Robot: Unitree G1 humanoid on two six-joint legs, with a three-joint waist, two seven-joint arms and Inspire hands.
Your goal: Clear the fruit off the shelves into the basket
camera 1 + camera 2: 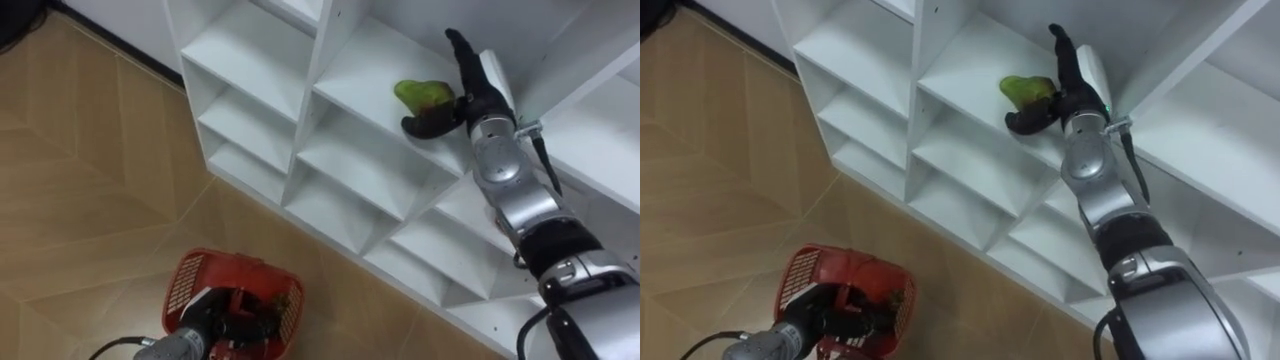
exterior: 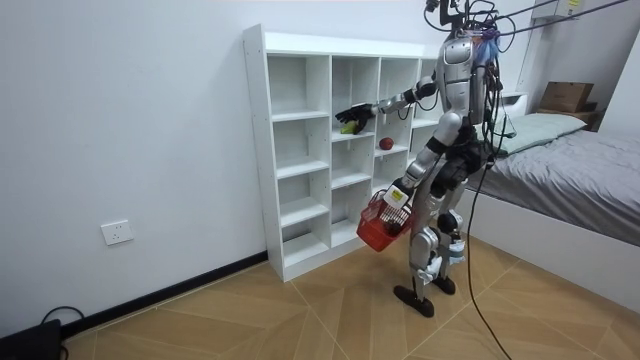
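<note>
A green fruit [image 1: 418, 94] lies on a shelf board of the white closet [image 1: 260, 60], in an upper compartment. My right hand [image 1: 470, 95] reaches into that compartment. Its fingers are straight behind the fruit and its thumb hooks round the fruit's front, so the fruit lies between them on the board. Low at my left, my left hand [image 1: 205, 315] is shut on the handle of a red mesh basket [image 1: 190, 275] with something dark and green inside. In the room view a red fruit [image 2: 386, 143] lies one compartment further to the right and slightly lower.
I stand close to the closet on a wooden floor [image 1: 90, 180]. A bed [image 2: 570, 170] stands behind me at the room view's right. The closet's other compartments have bare boards, save the one with the red fruit.
</note>
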